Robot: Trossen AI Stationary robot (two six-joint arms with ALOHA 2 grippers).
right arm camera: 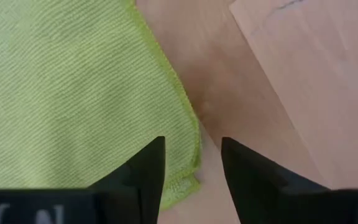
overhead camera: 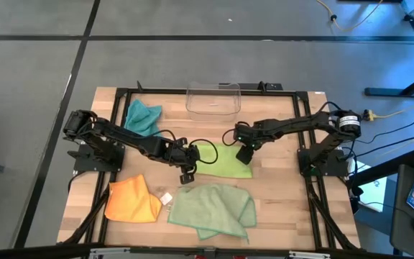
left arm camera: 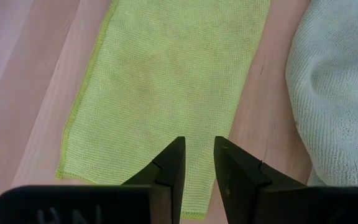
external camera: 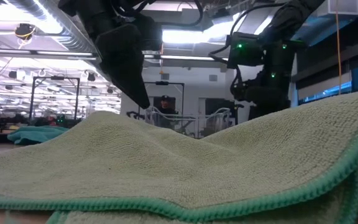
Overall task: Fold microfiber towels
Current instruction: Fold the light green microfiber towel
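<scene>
A lime green towel (overhead camera: 221, 160) lies flat on the wooden table's middle. My left gripper (left arm camera: 197, 152) hovers open over the towel's left end (left arm camera: 166, 93), with a narrow gap and nothing between its fingers. My right gripper (right arm camera: 191, 152) stands open at the right end, its fingers on either side of the towel's hemmed edge (right arm camera: 188, 118) near a corner (right arm camera: 188, 182). A teal towel (overhead camera: 142, 115) lies crumpled at the far left, an orange towel (overhead camera: 131, 200) at the near left, and a larger sage towel (overhead camera: 213, 208) at the near middle.
A clear plastic bin (overhead camera: 213, 97) stands at the table's far middle. A small pale object (overhead camera: 165, 197) lies between the orange and sage towels. The sage towel (external camera: 179, 162) fills the low view's foreground. A black frame (overhead camera: 192, 91) borders the table (overhead camera: 279, 201).
</scene>
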